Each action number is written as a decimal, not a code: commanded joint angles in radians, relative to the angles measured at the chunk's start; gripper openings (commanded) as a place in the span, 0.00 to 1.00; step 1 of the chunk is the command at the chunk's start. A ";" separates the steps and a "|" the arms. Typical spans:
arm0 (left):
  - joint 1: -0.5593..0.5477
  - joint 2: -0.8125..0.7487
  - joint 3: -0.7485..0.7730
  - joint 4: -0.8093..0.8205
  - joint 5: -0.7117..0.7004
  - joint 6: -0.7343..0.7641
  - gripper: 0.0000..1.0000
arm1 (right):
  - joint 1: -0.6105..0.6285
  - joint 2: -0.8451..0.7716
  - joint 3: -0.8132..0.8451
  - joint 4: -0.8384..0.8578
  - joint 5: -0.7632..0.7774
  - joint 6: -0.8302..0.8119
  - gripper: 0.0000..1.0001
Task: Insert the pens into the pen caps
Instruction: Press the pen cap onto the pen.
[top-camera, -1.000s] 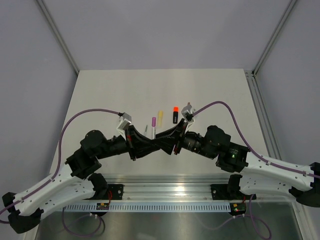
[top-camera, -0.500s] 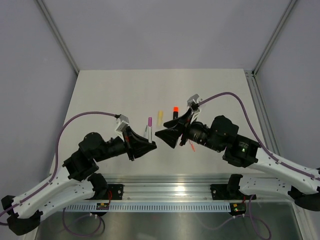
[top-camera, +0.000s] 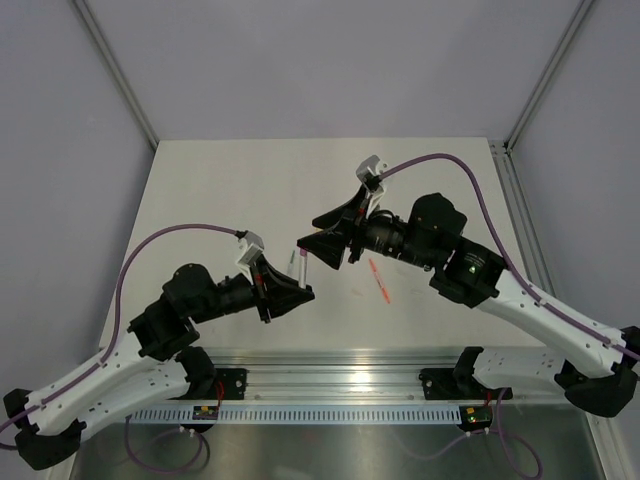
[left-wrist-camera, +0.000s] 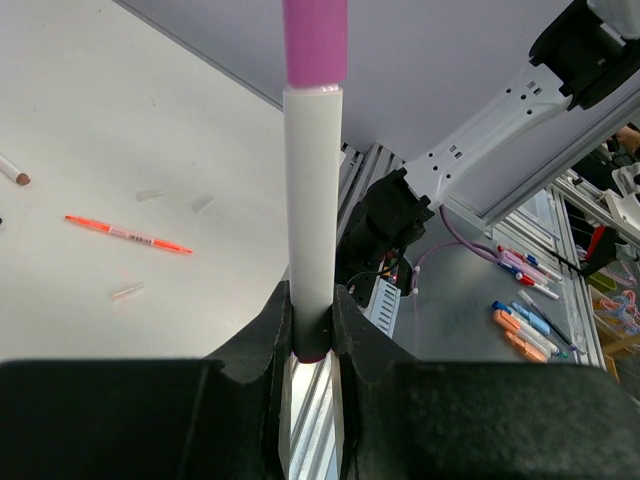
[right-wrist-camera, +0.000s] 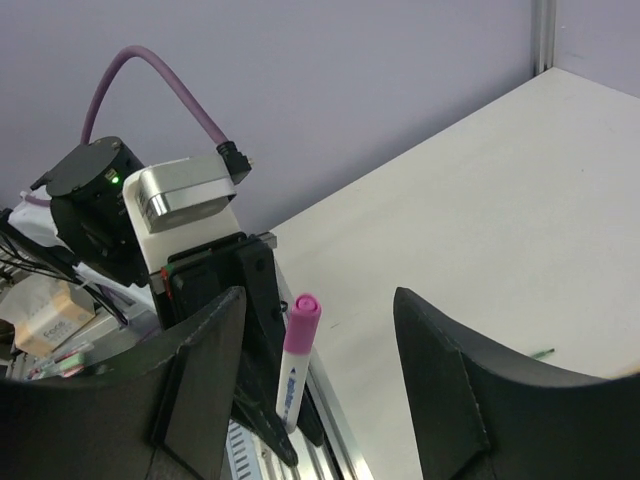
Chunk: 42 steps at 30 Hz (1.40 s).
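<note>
left fingers (left-wrist-camera: 268, 335) pinching white pen (left-wrist-camera: 312, 220), pink cap (left-wrist-camera: 315, 40) on; right fingers (right-wrist-camera: 200, 380) spread, empty

I'm counting several pens here, among them one white pen (left-wrist-camera: 312, 200) that's wearing a purple cap (left-wrist-camera: 315, 40), one orange pen (left-wrist-camera: 128, 234) lying on the table (left-wrist-camera: 80, 100), and one pale pen (left-wrist-camera: 10, 170) with a brownish tip peeking in at the left edge. Caps are coming to four: the purple one plus three tiny pale caps (left-wrist-camera: 203, 203). Two arms are showing, left arm (top-camera: 190, 295) and right arm (top-camera: 440, 240).
</note>
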 joint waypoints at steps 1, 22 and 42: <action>-0.002 0.016 0.046 0.047 0.029 0.022 0.00 | -0.026 0.058 0.081 0.024 -0.096 -0.030 0.66; -0.002 0.011 0.035 0.065 0.021 0.013 0.00 | -0.026 0.082 -0.014 0.146 -0.173 0.061 0.35; -0.002 0.024 0.044 0.041 -0.029 0.020 0.00 | -0.028 0.087 0.040 -0.064 -0.061 0.073 0.00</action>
